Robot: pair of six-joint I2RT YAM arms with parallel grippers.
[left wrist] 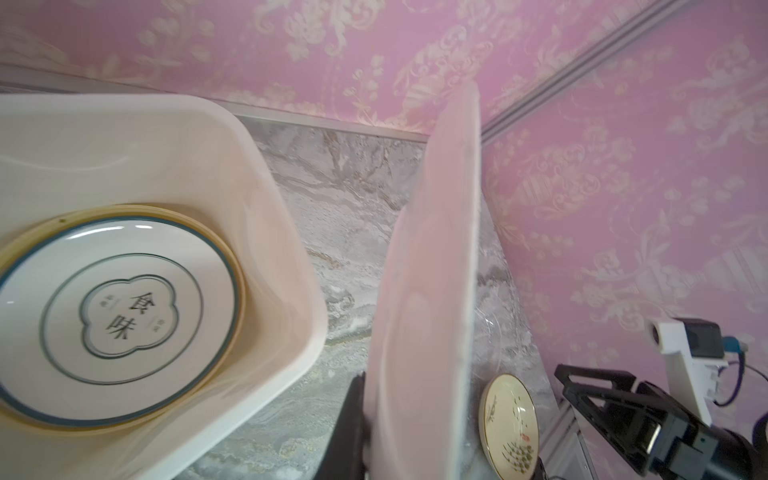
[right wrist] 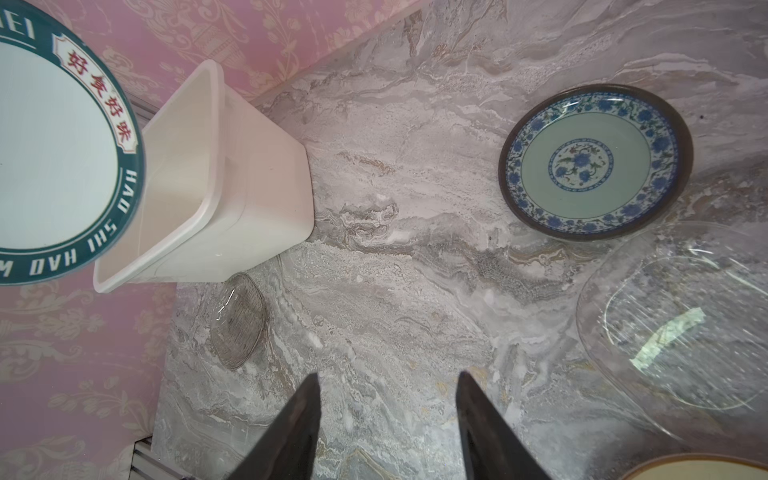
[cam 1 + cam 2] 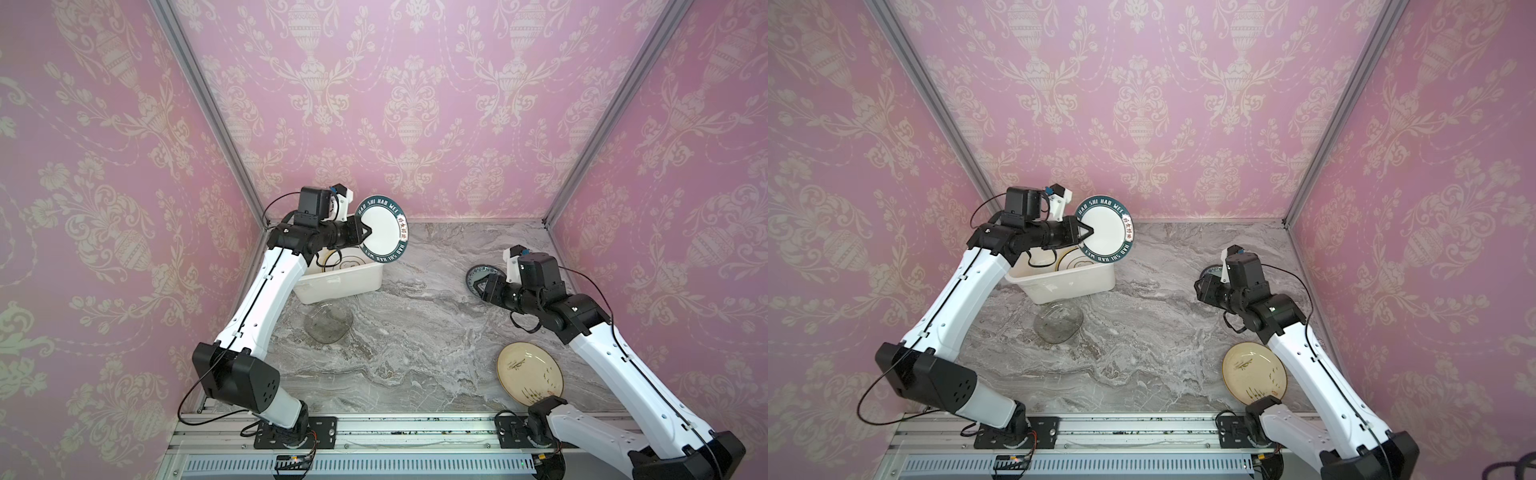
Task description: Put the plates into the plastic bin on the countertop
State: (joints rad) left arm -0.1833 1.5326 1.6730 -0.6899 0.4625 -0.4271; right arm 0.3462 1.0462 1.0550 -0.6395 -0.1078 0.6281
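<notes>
Both top views show left claw [image 3: 369, 231] clamped on teal-rimmed plate [image 3: 386, 226], raised beside the plastic bin [image 3: 345, 283]; right claw [image 2: 388, 376] spread.

Pink wallpaper [image 3: 415, 104] all round, cream urns and garlands running across three walls. Two aluminium posts [image 3: 210, 112] climb the back corners. Down front, a metal rail [image 3: 415, 432] spans the width, and just below it sits a slotted grille [image 3: 374, 464]. On that grille is a small black board [image 3: 293, 460], its orange light glowing.
</notes>
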